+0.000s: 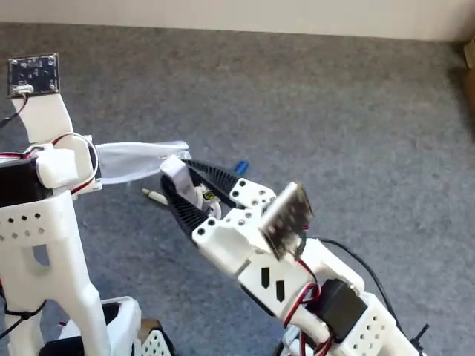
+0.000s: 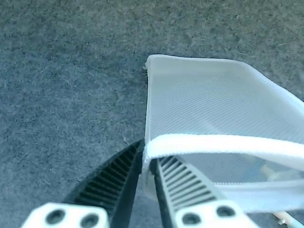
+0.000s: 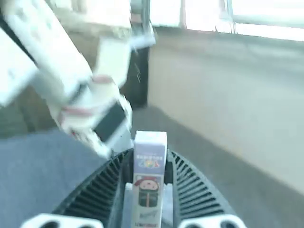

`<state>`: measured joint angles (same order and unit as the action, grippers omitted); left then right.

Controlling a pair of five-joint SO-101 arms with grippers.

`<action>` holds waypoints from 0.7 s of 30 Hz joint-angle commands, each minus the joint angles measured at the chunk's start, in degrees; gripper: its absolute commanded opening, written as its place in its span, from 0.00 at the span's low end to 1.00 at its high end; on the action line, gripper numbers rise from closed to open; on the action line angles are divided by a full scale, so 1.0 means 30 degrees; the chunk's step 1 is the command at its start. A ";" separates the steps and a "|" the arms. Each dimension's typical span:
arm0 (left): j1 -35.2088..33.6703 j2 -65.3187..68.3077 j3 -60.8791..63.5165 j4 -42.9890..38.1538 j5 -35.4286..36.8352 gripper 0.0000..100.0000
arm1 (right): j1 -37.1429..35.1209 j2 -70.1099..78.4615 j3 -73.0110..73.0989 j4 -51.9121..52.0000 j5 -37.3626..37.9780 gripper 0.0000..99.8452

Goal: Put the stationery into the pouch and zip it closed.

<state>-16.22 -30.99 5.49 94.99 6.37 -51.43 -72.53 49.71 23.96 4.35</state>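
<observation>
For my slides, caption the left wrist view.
Left hand pinches the rim of the white mesh pouch over grey carpet.

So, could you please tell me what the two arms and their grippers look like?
The left arm and right arm are white plastic shells with black motors and red and black cables. The left gripper and right gripper have black ribbed, tapering fingers on white bases with screw holes.

One pouch (image 2: 213, 95), one eraser (image 3: 150, 171).
</observation>
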 commanded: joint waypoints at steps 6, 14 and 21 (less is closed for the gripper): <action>0.1568 0.0308 -0.0659 -0.0059 0.0703 0.01 | -0.0689 -0.0278 0.2125 -0.8337 -0.0088 0.03; 0.1568 0.0278 -0.0659 -0.0029 0.0703 0.01 | -0.0689 0.0015 0.2799 -0.9626 -0.0088 0.03; 0.1568 0.0249 -0.0630 0.0059 0.0733 0.01 | -0.0630 0.4703 0.2593 -1.1824 -0.0088 0.03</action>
<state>-13.14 -30.99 5.49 94.99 7.96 -53.10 -63.91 59.03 -7.25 4.35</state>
